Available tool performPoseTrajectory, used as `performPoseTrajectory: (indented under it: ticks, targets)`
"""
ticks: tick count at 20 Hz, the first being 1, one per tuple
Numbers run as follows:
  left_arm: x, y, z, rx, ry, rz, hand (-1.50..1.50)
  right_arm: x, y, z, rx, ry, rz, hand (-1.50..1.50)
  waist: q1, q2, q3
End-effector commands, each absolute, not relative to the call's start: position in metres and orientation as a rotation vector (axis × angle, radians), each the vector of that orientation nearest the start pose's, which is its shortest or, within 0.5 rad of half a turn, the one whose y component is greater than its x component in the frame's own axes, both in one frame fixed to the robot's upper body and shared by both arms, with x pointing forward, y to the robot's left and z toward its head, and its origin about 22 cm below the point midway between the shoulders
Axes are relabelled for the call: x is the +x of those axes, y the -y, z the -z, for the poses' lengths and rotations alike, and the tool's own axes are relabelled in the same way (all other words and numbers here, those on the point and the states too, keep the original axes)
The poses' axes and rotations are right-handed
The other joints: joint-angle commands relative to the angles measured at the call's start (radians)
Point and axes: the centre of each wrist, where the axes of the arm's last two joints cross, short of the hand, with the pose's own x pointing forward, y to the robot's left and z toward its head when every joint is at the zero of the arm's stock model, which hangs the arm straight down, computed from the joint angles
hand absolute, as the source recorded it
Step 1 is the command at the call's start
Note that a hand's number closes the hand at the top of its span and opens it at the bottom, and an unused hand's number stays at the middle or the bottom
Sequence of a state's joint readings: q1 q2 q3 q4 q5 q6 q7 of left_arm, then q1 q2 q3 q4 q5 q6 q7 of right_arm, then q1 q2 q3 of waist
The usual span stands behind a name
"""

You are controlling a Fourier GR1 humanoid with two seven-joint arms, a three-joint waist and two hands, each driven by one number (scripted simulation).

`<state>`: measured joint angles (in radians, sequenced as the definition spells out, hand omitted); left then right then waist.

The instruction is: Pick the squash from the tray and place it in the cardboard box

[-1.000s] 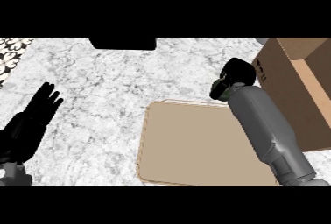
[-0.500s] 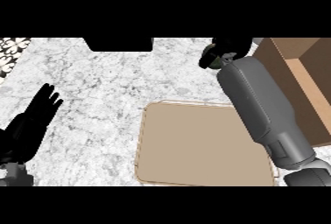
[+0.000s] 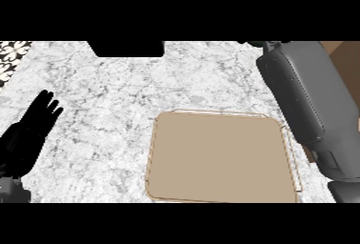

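white marble counter (image 3: 105,95); black shape (image 3: 126,48) at its far edge; patterned tiles (image 3: 12,55) far left.

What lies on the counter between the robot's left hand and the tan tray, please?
Nothing: in the head view, the stretch of marble counter between the open left hand and the tray is bare.
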<state>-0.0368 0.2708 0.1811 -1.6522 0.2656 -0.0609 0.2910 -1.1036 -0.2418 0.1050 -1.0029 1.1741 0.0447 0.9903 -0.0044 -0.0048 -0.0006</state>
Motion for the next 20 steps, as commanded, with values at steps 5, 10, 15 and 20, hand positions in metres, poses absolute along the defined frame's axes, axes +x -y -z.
performPoseTrajectory:
  ticks: [5, 10, 15, 20]
  targets:
    - [0.225, -0.326, -0.062, 0.047, 1.445, -0.047, 0.0, 0.417, 0.187, -0.258, -1.589, 0.99, -0.345, 1.5, 0.011, 0.001, 0.001]
    - [0.268, -0.311, -0.066, 0.08, 1.447, -0.055, 0.0, 0.417, 0.239, -0.244, -1.596, 0.928, -0.431, 1.5, -0.003, 0.005, 0.001]
    - [0.245, -0.319, -0.057, 0.048, 1.439, -0.049, 0.0, 0.421, 0.275, -0.219, -1.611, 0.971, -0.411, 1.5, 0.011, 0.006, 0.001]
    - [0.256, -0.314, -0.042, 0.047, 1.453, -0.033, 0.0, 0.426, 0.295, -0.193, -1.57, 0.967, -0.416, 1.5, 0.011, 0.008, 0.001]
